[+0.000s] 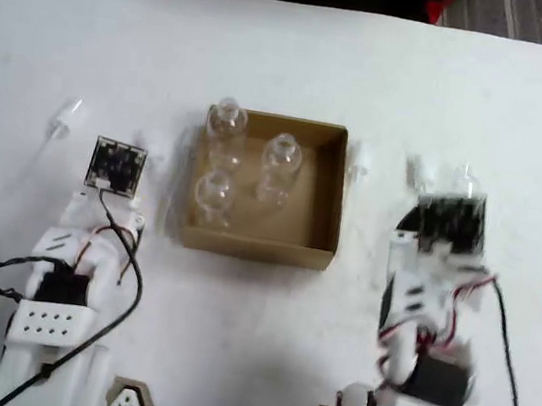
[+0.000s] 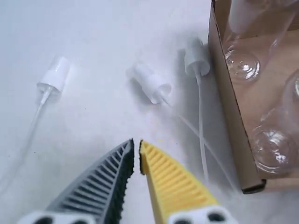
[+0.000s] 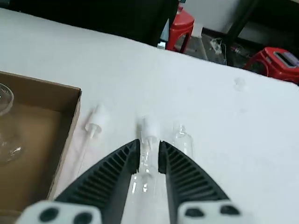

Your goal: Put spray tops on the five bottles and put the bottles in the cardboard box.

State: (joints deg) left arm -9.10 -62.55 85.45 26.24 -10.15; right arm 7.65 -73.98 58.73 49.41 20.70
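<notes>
My left end effector (image 2: pixel 136 149) is ribbed, one finger grey, one yellow; my right end effector (image 3: pixel 149 149) is ribbed black. The bottle (image 3: pixel 142 184) is clear, spray tops (image 2: pixel 152 84) white, cardboard box (image 2: pixel 225 107) brown, surface (image 2: pixel 93 28) white.

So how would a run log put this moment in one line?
left claw: shut, empty | right claw: shut on white-topped clear bottle | brown cardboard box: three clear bottles

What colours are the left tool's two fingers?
Left tool: grey and yellow, best in left wrist view.
</notes>
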